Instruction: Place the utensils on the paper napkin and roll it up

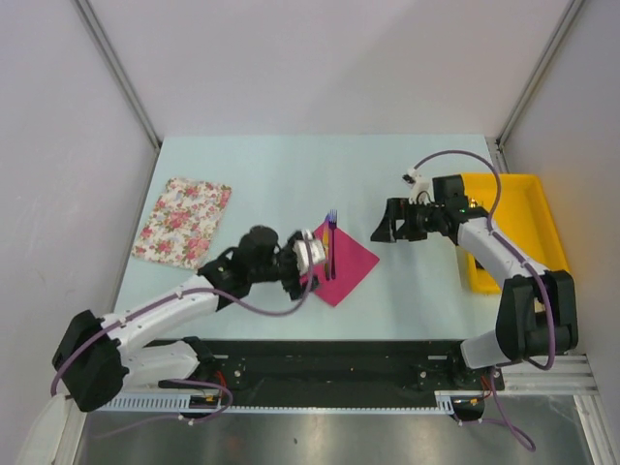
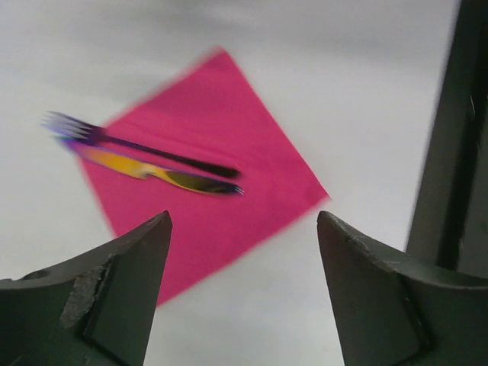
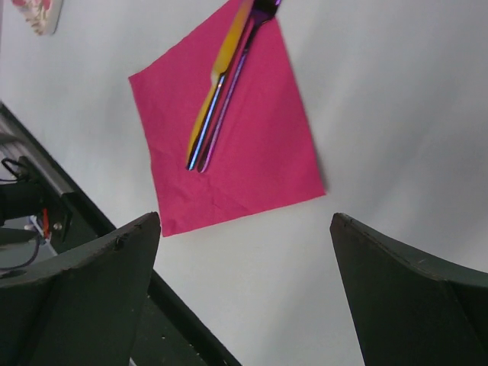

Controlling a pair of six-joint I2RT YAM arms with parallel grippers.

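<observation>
Because it lies flat on the worktop (image 1: 291, 174), the napkin (image 1: 351, 262), thin limp paper, wants a light pinch at a free corner. Left gripper (image 2: 242, 221) and right gripper (image 3: 244, 221) hang spread, empty. Fork (image 2: 164, 153) and knife (image 2: 145, 169), light, stiff, slick, lie together across it.

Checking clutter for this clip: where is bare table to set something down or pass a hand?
Free: the far strip of table between the floral cloth and yellow tray; also the near strip between napkin and the black rail. Crowded: the napkin, carrying fork and knife, flanked by left fingers and right fingers.
</observation>
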